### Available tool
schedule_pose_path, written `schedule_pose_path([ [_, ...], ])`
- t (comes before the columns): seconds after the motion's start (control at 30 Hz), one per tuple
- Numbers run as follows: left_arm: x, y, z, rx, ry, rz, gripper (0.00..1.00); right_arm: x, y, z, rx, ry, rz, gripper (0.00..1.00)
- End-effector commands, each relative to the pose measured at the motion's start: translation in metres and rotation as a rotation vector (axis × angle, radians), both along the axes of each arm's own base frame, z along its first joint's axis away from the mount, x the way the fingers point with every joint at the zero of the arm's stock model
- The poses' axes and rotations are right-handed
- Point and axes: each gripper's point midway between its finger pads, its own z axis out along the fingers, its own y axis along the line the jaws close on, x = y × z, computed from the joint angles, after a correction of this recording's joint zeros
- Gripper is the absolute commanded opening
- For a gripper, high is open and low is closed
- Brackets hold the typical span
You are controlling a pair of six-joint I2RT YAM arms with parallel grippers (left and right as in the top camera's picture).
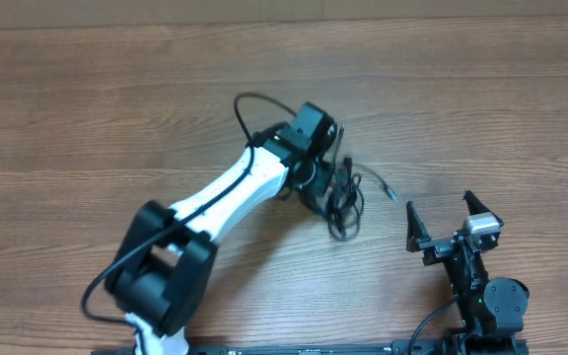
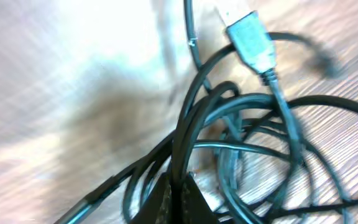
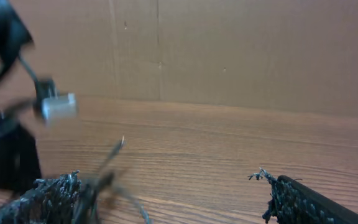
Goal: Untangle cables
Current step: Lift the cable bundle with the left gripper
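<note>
Since the cables (image 1: 343, 192) are all bunched into one small knot roughly mid-table, a bit right of centre, that's where my left pincer (image 2: 180, 198) is: squeezed together on a couple of the black strands at the near edge of the bundle. In the left wrist view the fingers meet with cord caught between them, and the loops fan out up and to the right. My guess at why I'm gripping there is to pin or lift one side so the loose ends can be teased out. Feels like early days, nothing looks separated yet

A USB plug (image 2: 247, 34) with a silver tip sits at the top of the knot, its cord running down through the loops, so that looks like the obvious end to go for. One thin strand (image 1: 378, 182) trails off to the right toward my other arm, with a small tip on it

My right pincer (image 1: 445, 222) sits well apart from the tangle, lower right, jaws wide apart with nothing in them, facing past the knot across the bare wooden table (image 1: 87, 99)

What's in the way: my own left arm (image 1: 235, 187) covers the left side of the knot from above, and its thick arm cable (image 1: 254, 97) arcs right beside it. That one's not part of the tangle, but it's easy to mix up. The right wrist view is too blurry to show how the crossings run
</note>
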Motion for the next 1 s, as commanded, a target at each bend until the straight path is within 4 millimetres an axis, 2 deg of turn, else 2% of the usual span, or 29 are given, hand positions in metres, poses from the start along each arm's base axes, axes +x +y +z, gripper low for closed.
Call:
schedule_pose_path([
  [0.0,0.039,0.017,0.096,0.033,-0.314,0.058,0.04,0.0,0.001,0.001,0.003,-0.01,0.002,1.0],
  [0.13,0.047,0.04,0.132,0.098,-0.447,0.11,0.04,0.0,0.001,0.001,0.003,-0.009,0.002,1.0],
  [0.3,0.041,0.044,0.15,0.112,-0.494,0.049,0.04,0.0,0.001,0.001,0.003,-0.009,0.002,1.0],
  [0.67,0.026,0.051,0.14,0.164,-0.44,-0.021,0.04,0.0,0.001,0.001,0.003,-0.009,0.002,1.0],
  [0.7,0.024,0.049,0.139,0.155,-0.43,-0.034,0.04,0.0,0.001,0.001,0.003,-0.009,0.002,1.0],
  [0.83,0.001,0.015,0.137,0.028,-0.391,-0.299,0.04,0.0,0.001,0.001,0.003,-0.009,0.003,1.0],
  [0.97,-0.005,0.008,0.138,0.014,-0.406,-0.406,0.04,0.0,0.001,0.001,0.003,-0.009,0.003,1.0],
])
